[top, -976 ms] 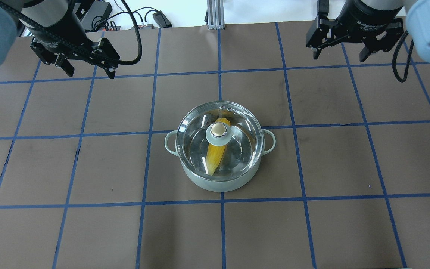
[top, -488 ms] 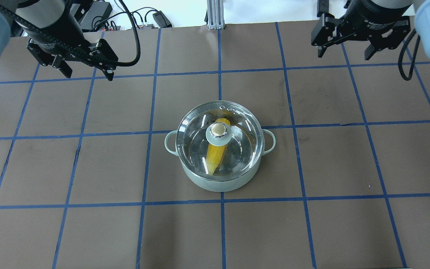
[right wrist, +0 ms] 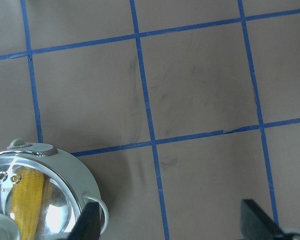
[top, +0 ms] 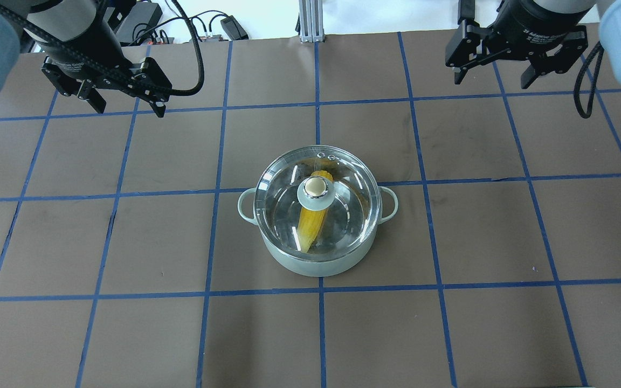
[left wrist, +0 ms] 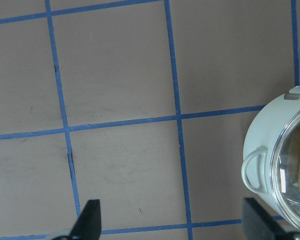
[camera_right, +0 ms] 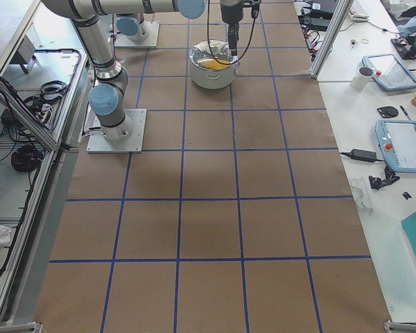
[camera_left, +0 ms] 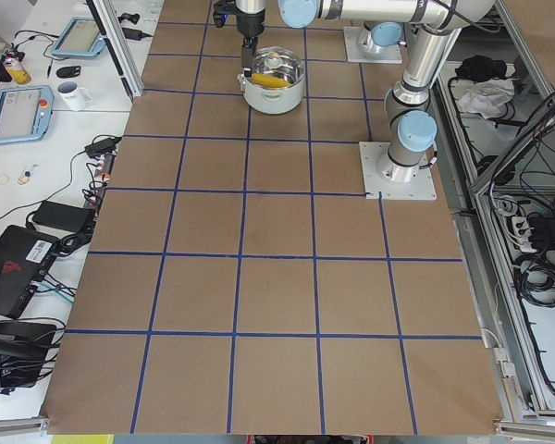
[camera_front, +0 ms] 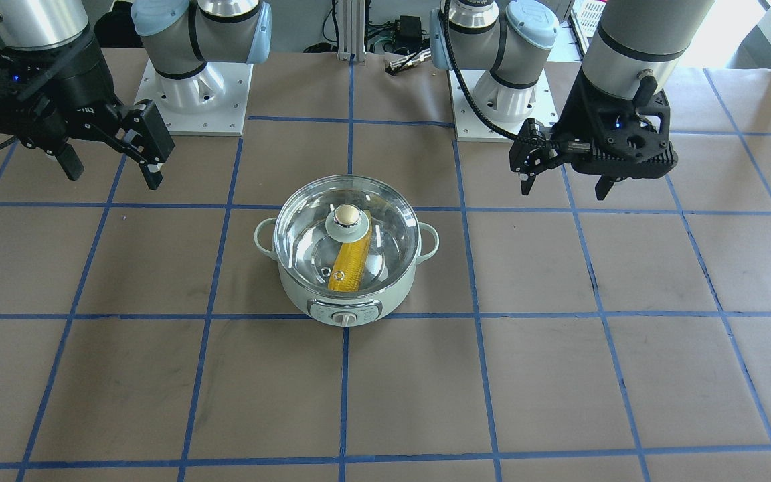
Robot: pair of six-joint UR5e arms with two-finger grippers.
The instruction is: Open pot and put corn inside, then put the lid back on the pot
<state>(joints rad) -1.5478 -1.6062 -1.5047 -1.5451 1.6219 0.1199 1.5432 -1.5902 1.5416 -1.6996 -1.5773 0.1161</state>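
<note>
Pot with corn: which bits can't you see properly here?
- corn: its middle is hidden under the lid knob, overhead view.
- pot: cut off by the right edge, left wrist view.
- dial: its markings are too small to read, front-facing view.

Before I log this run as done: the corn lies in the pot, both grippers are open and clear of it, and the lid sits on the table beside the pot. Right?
Not quite. The lid is on the pot, not beside it; the overhead view shows the corn through its glass. The left gripper and right gripper are open and clear.
</note>
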